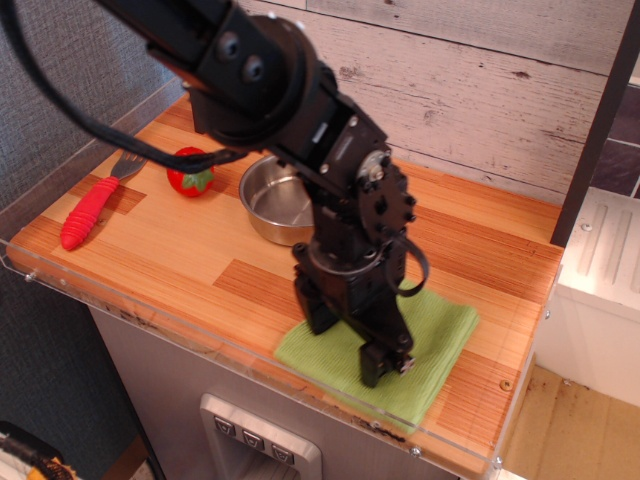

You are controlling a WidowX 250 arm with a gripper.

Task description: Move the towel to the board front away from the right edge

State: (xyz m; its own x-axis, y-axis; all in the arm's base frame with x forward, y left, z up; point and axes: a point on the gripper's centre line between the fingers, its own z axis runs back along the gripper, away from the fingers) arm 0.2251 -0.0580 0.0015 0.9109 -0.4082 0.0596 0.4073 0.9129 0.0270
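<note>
The light-green towel lies flat at the front of the wooden board, right of the middle, its front edge near the clear acrylic rim. My gripper stands pointing down on the towel's left half. Its two black fingers are spread apart and press on the cloth. The arm hides part of the towel's middle and part of the steel pan.
A steel pan stands behind the arm at mid-board. A red tomato and a red-handled fork lie at the left. A dark post stands at the back left. A white unit sits right of the board.
</note>
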